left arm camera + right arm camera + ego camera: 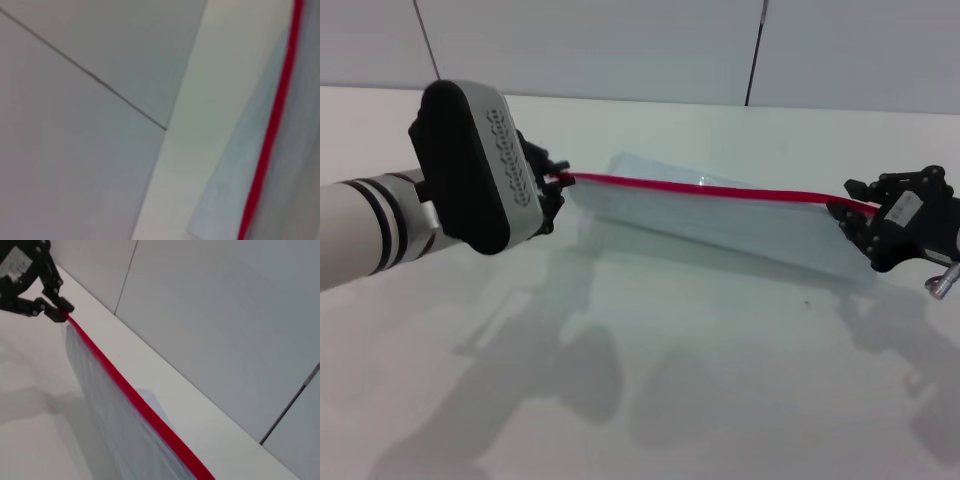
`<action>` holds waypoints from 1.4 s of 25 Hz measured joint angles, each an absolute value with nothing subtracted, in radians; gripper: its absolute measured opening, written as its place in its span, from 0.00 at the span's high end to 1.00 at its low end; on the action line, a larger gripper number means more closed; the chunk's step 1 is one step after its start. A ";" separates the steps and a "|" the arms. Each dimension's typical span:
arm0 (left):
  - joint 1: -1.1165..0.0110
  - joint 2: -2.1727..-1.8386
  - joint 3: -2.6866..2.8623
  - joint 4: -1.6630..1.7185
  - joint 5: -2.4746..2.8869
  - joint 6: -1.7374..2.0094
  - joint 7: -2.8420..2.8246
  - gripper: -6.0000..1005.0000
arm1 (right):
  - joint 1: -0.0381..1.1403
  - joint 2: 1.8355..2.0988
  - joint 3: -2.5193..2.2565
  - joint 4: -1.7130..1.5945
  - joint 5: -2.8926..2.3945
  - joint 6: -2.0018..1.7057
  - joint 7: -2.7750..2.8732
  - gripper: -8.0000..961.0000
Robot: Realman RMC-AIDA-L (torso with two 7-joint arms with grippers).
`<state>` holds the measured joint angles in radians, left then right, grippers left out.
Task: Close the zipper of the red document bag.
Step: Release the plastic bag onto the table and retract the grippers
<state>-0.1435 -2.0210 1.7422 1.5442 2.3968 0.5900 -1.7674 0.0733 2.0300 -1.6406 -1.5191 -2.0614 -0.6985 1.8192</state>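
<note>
The red document bag [720,225] is a pale translucent pouch partly held up off the white table, stretched between both grippers with its red edge on top. The zipper [720,190] runs along that top edge from one gripper to the other. My left gripper [558,181] is shut on the zipper's left end; the right wrist view shows it [59,314] pinching the red strip [135,400] there. My right gripper [850,212] is shut on the bag's right end. In the left wrist view the zipper [272,130] and the pouch's sheet [235,170] show, with the table and the wall.
A white table [670,400] lies under the bag, carrying the shadows of bag and arms. A grey panelled wall [620,50] stands right behind the table's far edge. The left arm's bulky wrist housing [480,165] sits at the left.
</note>
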 joint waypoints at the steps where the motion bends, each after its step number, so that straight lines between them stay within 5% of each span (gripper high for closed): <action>1: -0.145 -2.022 1.742 1.541 2.396 0.578 -1.773 0.83 | 0.075 2.030 -1.638 -1.514 -2.061 -0.698 1.820 0.80; 7: -0.160 -2.026 1.740 1.524 2.393 0.522 -1.825 0.80 | 0.084 2.031 -1.634 -1.495 -2.062 -0.685 1.822 0.80; 15: -0.141 -2.028 1.751 1.528 2.272 0.363 -1.836 0.54 | 0.075 2.032 -1.636 -1.512 -2.042 -0.678 1.826 0.34; 20: -0.107 -2.026 1.777 1.541 2.125 0.215 -1.832 0.41 | 0.065 2.033 -1.657 -1.515 -1.973 -0.590 1.814 0.34; 35: -0.094 -2.027 2.099 1.408 1.991 -0.643 -2.049 0.41 | 0.101 2.029 -2.122 -1.350 -1.869 0.563 1.943 0.34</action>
